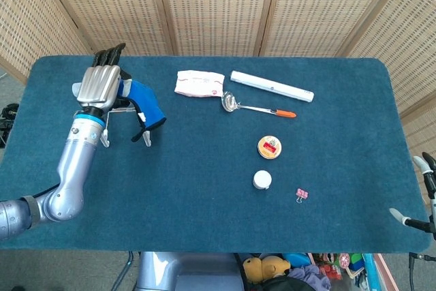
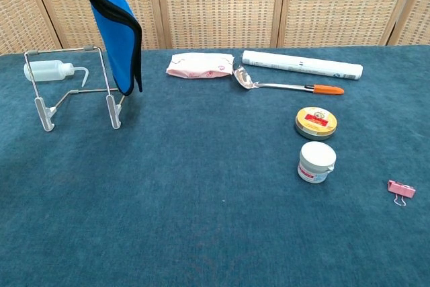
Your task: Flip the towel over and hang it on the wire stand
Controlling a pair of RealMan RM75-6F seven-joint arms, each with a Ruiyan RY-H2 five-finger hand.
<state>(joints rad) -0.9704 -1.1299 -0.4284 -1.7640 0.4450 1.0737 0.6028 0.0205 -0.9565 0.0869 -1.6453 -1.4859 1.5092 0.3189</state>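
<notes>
Taking the wire stand [image 2: 74,92] as the landmark, the nearest thing is the pink binder clip [image 2: 400,189], far to the stand's right and close to the table's front edge. Behind it, still well right of the stand, sit a white jar [image 2: 316,162] and then a round tin with a yellow and red lid [image 2: 316,121], the two near each other but apart. The stand itself rests upright on the blue table cover [image 2: 201,220], its feet planted on the cloth.

The blue towel [image 2: 114,25] with black trim hangs in the air above the stand's right end; its lower edge dips past the top bar on the far side of the right leg. In the head view the left hand [image 1: 100,83] grips the towel's upper end, fingers closed on the cloth, directly over the stand. The right hand [image 1: 426,163] shows only as a sliver at the frame's edge, far right of the stand, and I cannot tell how its fingers lie.

Behind the stand lies a clear squeeze bottle [image 2: 50,70]. Farther back and to the stand's right are a pink packet [image 2: 199,65], a ladle with an orange handle tip [image 2: 282,86], and a white tube [image 2: 302,64].
</notes>
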